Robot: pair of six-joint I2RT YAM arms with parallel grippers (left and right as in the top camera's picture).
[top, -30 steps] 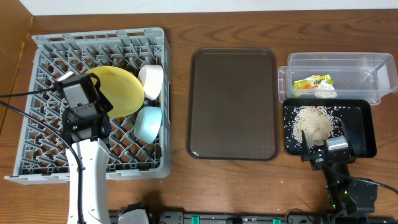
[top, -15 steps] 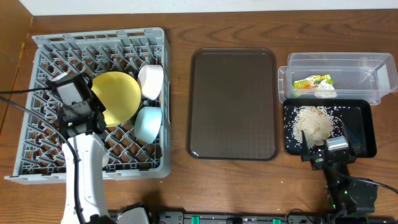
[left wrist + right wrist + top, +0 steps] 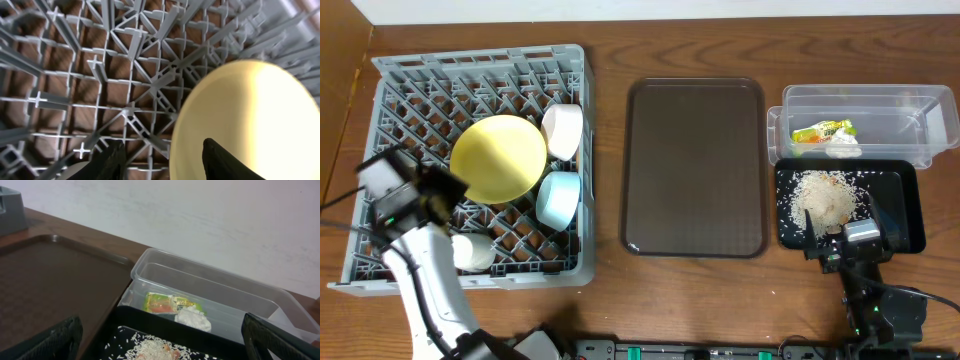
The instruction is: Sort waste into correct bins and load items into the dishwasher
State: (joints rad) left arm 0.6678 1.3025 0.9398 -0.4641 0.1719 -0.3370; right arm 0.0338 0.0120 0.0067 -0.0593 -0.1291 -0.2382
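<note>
Left gripper point(image 3: 165, 165) jaws apart, empty; right gripper point(image 3: 161, 347) jaws spread wide.

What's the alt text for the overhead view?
On a wooden table, a grey rack at left holds a yellow plate, a blue bowl and white bowls; a brown tray sits mid-table. At right, a clear tub holds a wrapper and paper, and a black tray holds rice. The left gripper is over the rack, the right gripper by the rice.

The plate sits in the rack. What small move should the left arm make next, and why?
Probably lift the left pincer straight up, clear of the dish rack. Its jaws stand open with nothing gripped, and the yellow plate leans on its own among the pegs beside the light-blue bowl, so the placement looks finished.
</note>
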